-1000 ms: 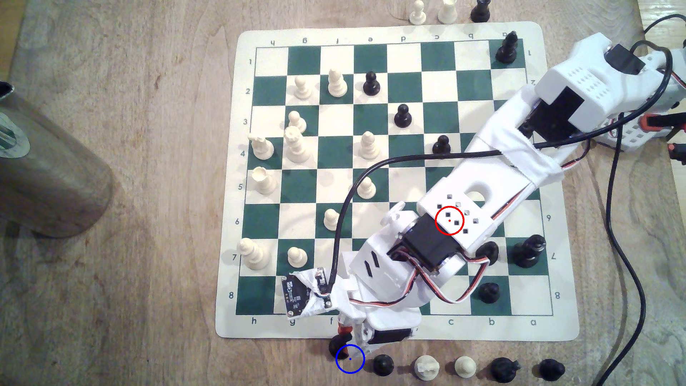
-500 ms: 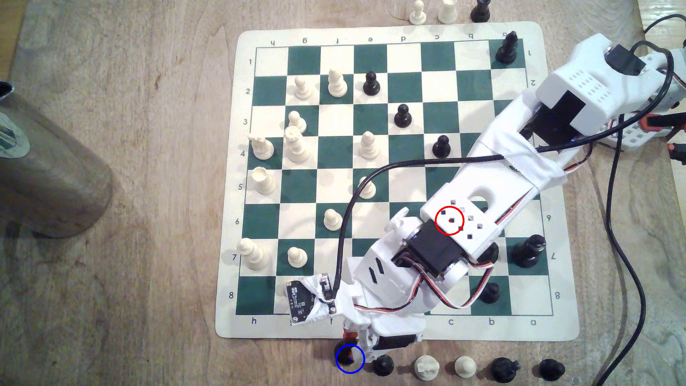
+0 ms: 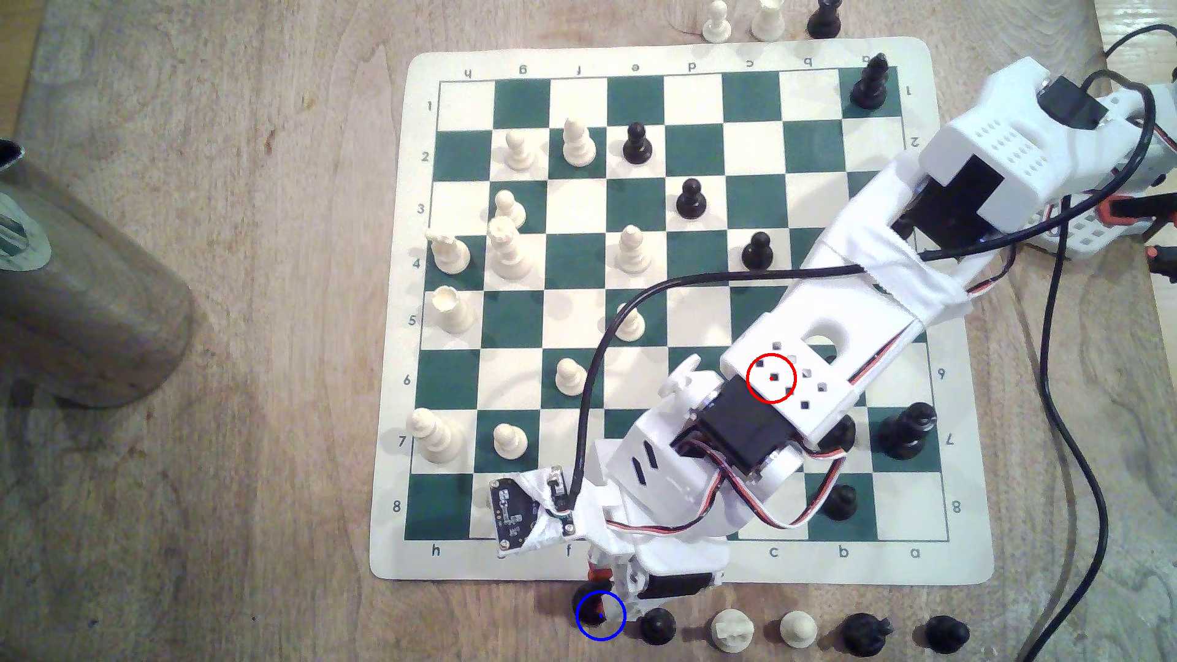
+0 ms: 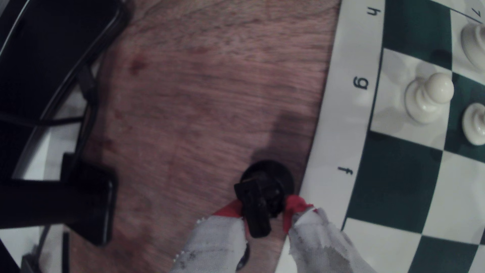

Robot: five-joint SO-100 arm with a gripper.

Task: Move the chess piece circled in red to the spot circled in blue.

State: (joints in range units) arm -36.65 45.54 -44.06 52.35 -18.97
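Surface: light-brown wooden table [image 3: 223, 509] with visible grain. A cream mat with a green-and-white chessboard [image 3: 662, 305] lies flat on it, centre-right of the exterior view, edges lettered and numbered. White pieces stand mostly on the board's left half, black ones on the right. A metallic cylinder [image 3: 76, 286] sits at the left edge. Black cables [image 3: 1076, 445] trail down the right side.

Arm: the white arm [image 3: 828, 344] reaches from upper right to lower centre, covering the red ring.

Claw [image 4: 265, 207]: cloth-wrapped, red-tipped fingers [image 4: 294, 207] clamped on either side of the black chess piece [image 4: 265, 189].

The piece stands on bare wood just off the board's lower border by the letter f; in the exterior view it overlaps the blue ring [image 3: 600, 615]. A row of taken pieces [image 3: 796, 630] lines up to the ring's right.
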